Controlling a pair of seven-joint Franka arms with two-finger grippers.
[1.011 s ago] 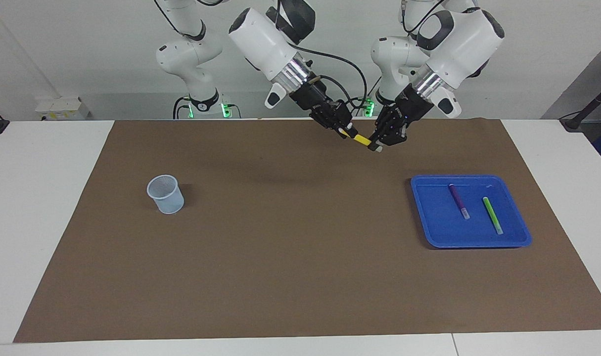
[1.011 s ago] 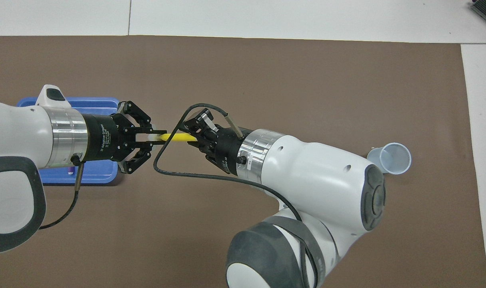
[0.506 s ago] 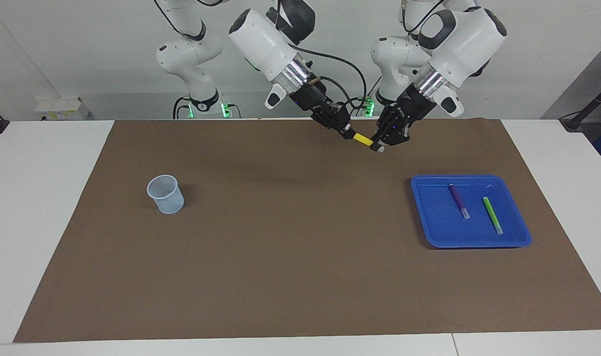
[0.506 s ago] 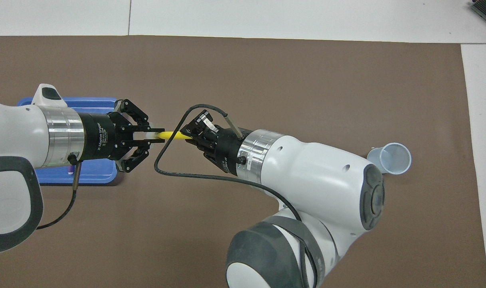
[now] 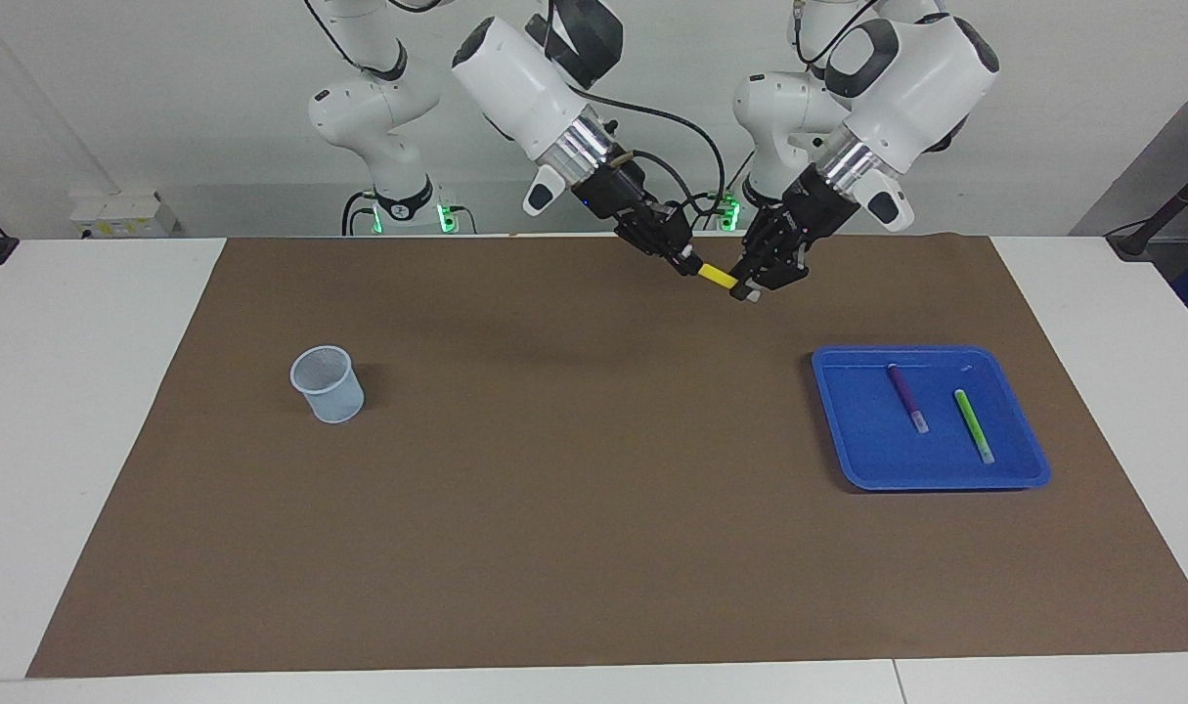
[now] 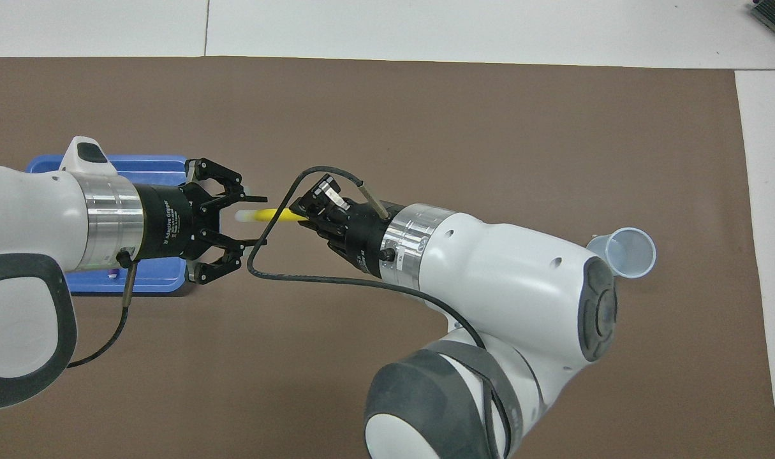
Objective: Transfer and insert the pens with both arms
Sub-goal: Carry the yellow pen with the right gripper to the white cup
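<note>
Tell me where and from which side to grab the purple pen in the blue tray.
Grip the purple pen mid-barrel, from straight above, closing across its length. It lies flat in the blue tray, apart from the green pen and the rim, so both long sides are free.

Probably robotics lab: arms [image 5: 515,68], bare table [image 5: 85,391]
</note>
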